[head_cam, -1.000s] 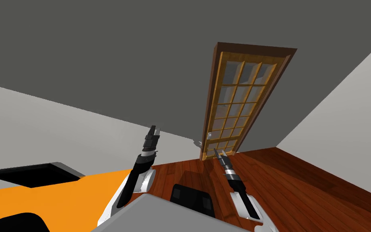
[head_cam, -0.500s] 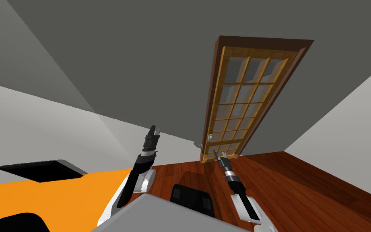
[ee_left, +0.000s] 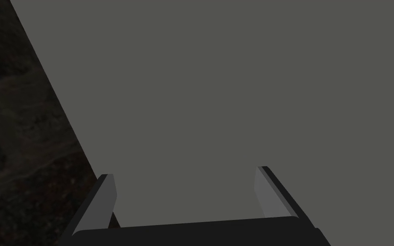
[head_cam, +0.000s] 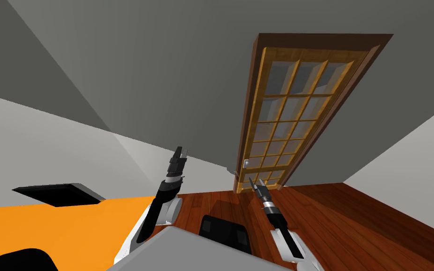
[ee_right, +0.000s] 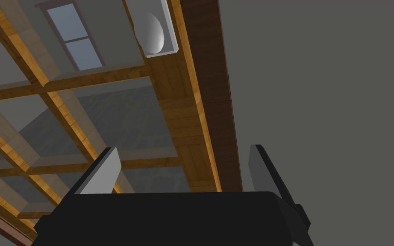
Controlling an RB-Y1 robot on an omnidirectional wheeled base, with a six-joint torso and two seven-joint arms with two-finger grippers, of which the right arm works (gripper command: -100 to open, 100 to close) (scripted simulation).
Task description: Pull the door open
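Lying ahead of the open, empty right gripper (ee_right: 183, 148), the round grey knob (ee_right: 153, 36) of the glazed wooden door (ee_right: 183, 106) is not yet touched.

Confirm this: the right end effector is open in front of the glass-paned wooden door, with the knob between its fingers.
Not quite. The right end effector is open in front of the glass-paned wooden door, but the knob lies ahead of it, untouched, not between its fingers; the right wrist view shows it.
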